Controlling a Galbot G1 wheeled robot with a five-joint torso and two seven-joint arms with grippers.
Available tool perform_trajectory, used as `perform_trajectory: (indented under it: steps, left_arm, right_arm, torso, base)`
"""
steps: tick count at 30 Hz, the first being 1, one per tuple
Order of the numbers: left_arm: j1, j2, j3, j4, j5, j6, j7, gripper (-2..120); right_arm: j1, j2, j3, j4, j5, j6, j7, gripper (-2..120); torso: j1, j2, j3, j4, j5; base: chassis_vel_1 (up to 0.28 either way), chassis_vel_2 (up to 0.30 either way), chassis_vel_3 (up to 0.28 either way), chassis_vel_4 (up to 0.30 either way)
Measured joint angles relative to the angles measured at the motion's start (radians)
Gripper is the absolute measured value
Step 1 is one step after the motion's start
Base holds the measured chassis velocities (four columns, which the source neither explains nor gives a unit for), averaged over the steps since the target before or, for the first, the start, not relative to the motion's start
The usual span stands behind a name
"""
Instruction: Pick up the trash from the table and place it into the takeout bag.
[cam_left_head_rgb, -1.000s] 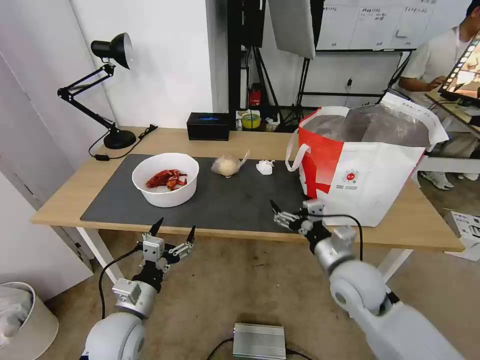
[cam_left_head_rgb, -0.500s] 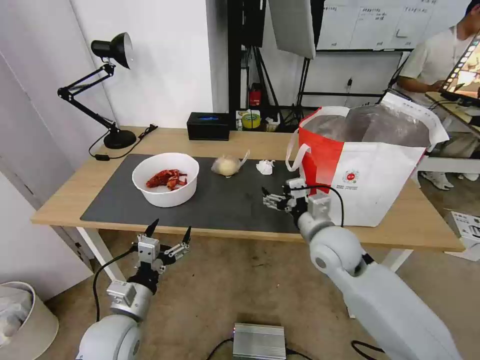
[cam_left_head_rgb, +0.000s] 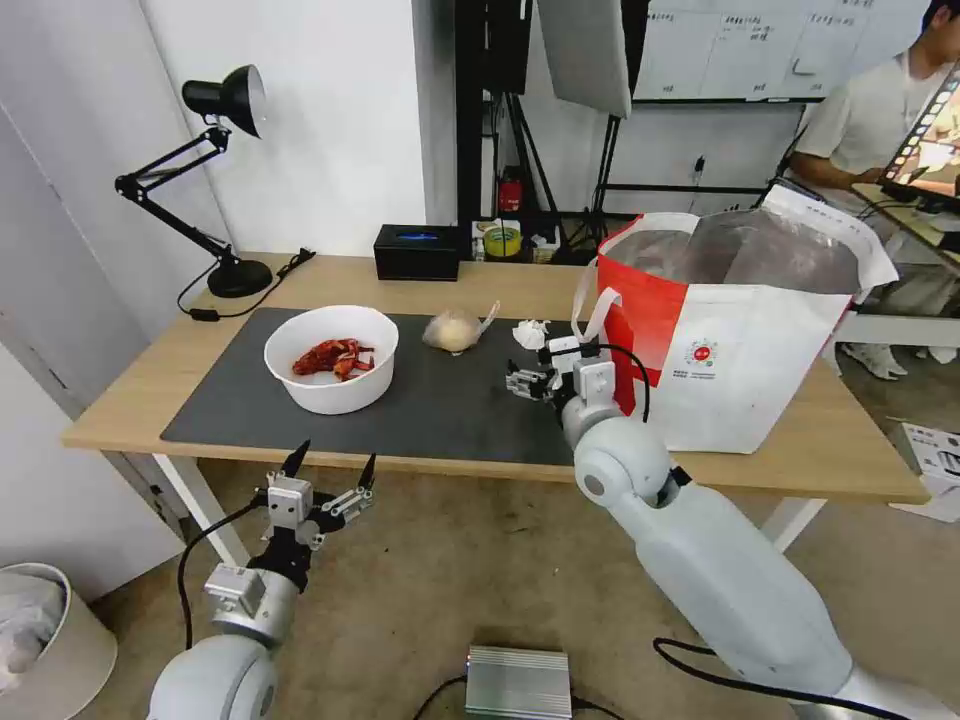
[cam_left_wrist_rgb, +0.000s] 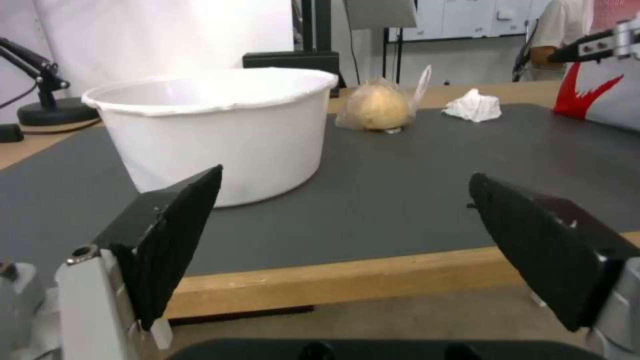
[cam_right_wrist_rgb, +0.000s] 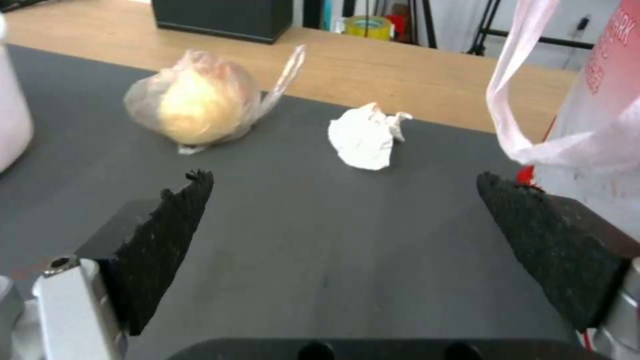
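My right gripper (cam_left_head_rgb: 522, 383) hovers spread and empty over the dark grey mat at frame centre, near the crumpled white tissue (cam_left_head_rgb: 530, 334) beside the boxy white-and-red takeout bag (cam_left_head_rgb: 740, 340), while my left gripper (cam_left_head_rgb: 330, 468) waits spread in front of the light wooden worktop (cam_left_head_rgb: 150, 385).

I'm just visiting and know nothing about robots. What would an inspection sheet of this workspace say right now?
Surface: wooden table with a dark grey mat on it.
Job's things: white bowl holding red shell scraps; knotted bag and crumpled tissue on the mat; takeout bag standing open at the table's right end.
Clutter: desk lamp, black box, tape roll along the back.
Grippers: right gripper open, over the mat short of the tissue; left gripper open, in front of the table's front edge.
Cables: lamp cord on the table; a black cable on each wrist.
Surroundings: a silver box on the floor.
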Motion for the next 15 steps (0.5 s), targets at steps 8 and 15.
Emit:
perform_trajectory:
  steps: [8, 15]
  left_arm:
    - [0.004, -0.003, 0.002, 0.002, 0.003, -0.002, 0.000, 100]
    - [0.004, -0.003, 0.006, 0.009, 0.004, -0.003, 0.000, 100]
  right_arm:
    - [0.032, 0.024, -0.001, -0.046, 0.006, -0.006, 0.022, 100]
    - [0.065, 0.049, -0.002, -0.090, 0.008, -0.014, 0.033, 100]
  torso:
    - [0.000, 0.000, 0.000, 0.0000, 0.0000]
    - [0.000, 0.000, 0.000, 0.0000, 0.0000]
  base:
    - [0.000, 0.000, 0.000, 0.000]
    - [0.000, 0.000, 0.000, 0.000]
